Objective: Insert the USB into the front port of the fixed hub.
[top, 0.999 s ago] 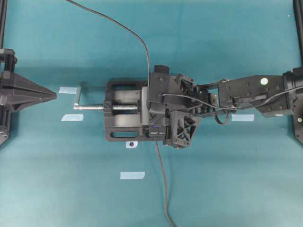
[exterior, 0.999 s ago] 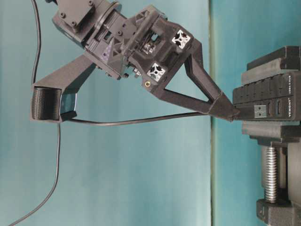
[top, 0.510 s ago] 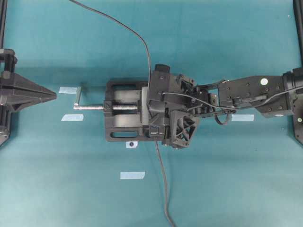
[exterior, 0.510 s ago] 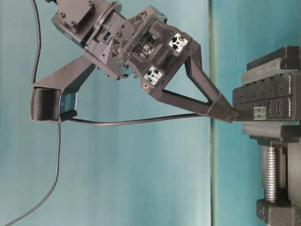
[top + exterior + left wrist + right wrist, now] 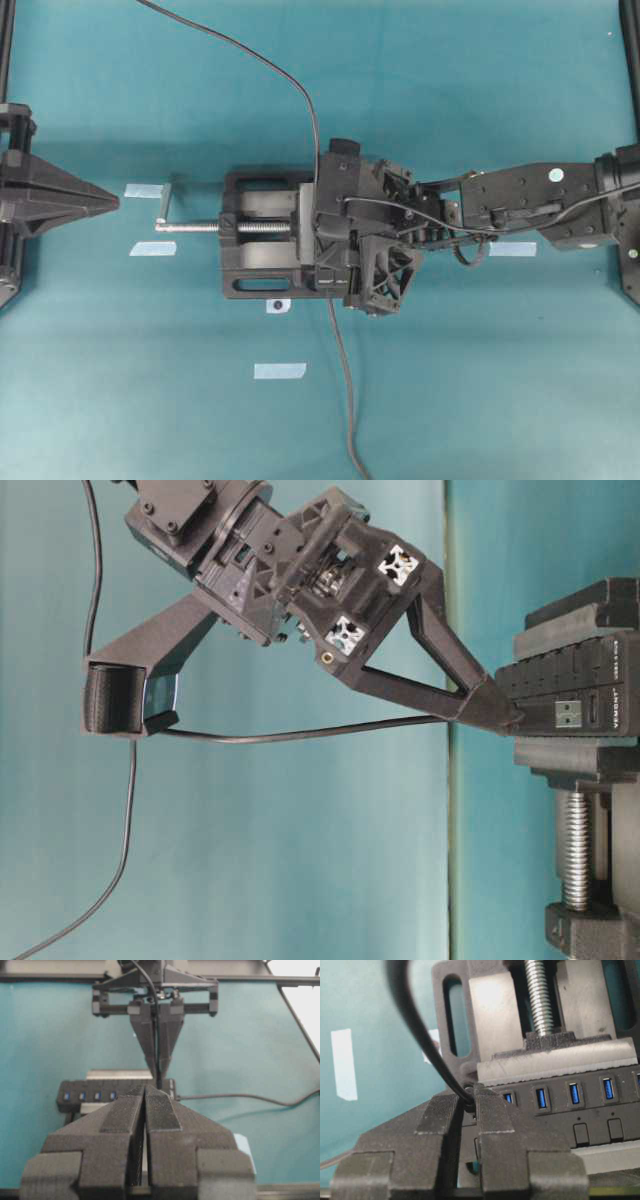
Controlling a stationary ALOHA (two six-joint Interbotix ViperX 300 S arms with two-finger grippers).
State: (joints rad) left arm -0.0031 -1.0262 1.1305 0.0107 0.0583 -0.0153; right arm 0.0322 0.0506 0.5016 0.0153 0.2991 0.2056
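The right gripper (image 5: pixel 497 712), fingers clamped on the USB (image 5: pixel 468 1101), presses it at the fixed hub (image 5: pixel 570 685) end port; the plug is still outside the port, not yet inserted.

black vise (image 5: pixel 262 262) with silver screw handle (image 5: pixel 190 226), frame centre; pale tape strips (image 5: pixel 279 371) on teal table (image 5: pixel 480 400).

Robot lab — teal mat (image 5: pixel 480 120), vise (image 5: pixel 262 261)
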